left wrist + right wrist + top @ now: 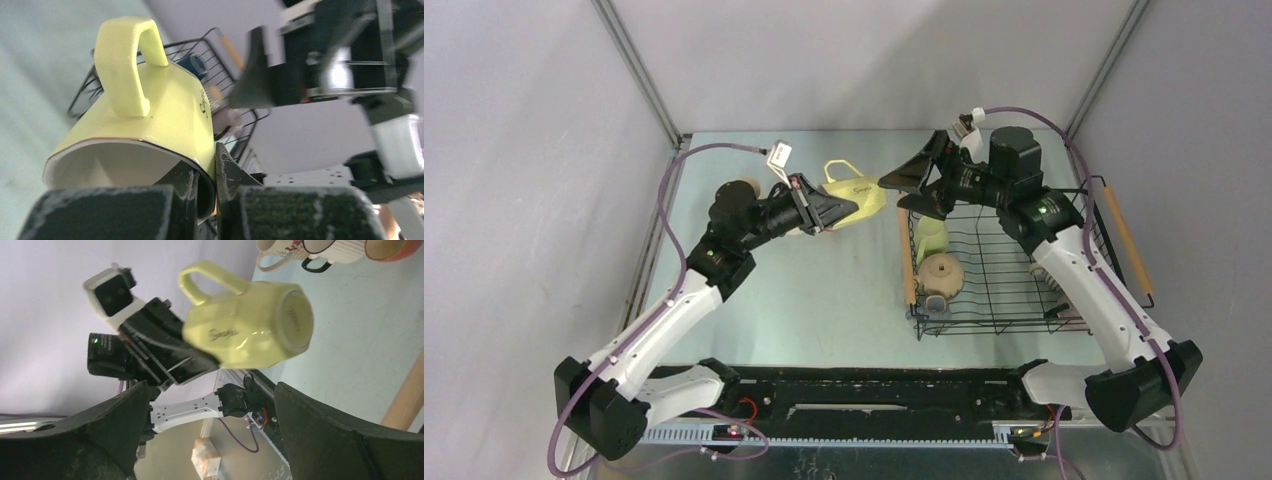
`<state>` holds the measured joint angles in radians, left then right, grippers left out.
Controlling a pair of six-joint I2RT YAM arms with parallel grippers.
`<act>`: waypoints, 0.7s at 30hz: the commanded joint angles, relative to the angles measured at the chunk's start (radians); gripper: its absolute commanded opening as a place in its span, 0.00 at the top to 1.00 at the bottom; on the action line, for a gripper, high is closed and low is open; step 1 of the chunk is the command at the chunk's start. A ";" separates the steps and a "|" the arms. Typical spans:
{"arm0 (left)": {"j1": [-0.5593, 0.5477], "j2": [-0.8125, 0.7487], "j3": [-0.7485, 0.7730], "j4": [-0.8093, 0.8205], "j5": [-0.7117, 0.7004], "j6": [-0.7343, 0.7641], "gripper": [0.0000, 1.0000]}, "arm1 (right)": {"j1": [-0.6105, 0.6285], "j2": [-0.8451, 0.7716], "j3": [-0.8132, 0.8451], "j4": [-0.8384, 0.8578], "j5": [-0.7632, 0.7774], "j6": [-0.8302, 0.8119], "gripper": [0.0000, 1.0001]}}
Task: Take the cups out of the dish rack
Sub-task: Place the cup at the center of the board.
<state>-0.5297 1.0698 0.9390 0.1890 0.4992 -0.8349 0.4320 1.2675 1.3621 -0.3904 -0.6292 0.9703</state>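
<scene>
Yellow mug hangs near the bench's far edge, its rim pinched in my left fingers. My right fingers gape just beside it, and a bump could twist it loose.

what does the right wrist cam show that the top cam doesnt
Only the right wrist view: the underside of the yellow mug, and three mugs on the table that are barely visible from above. Only the top view: the inside of the dish rack, with a pale green cup and a tan cup in it. Both: the left claw gripping the yellow mug, and the right claw open beside it.
</scene>
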 commanded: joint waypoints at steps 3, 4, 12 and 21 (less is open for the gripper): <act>0.019 -0.079 0.142 -0.282 -0.161 0.164 1.00 | -0.001 -0.075 0.015 -0.054 0.067 -0.109 0.00; 0.023 -0.088 0.152 -0.331 -0.181 0.185 1.00 | 0.000 -0.081 0.015 -0.066 0.081 -0.122 0.00; 0.052 -0.103 0.202 -0.633 -0.301 0.333 1.00 | -0.002 -0.134 0.025 -0.181 0.253 -0.226 0.00; 0.049 0.101 0.367 -0.764 -0.298 0.421 1.00 | -0.002 -0.209 0.086 -0.317 0.456 -0.321 0.00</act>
<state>-0.4816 1.0828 1.1465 -0.6067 0.2031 -0.4847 0.4316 1.1179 1.3872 -0.6521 -0.2951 0.7193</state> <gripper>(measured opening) 0.103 0.994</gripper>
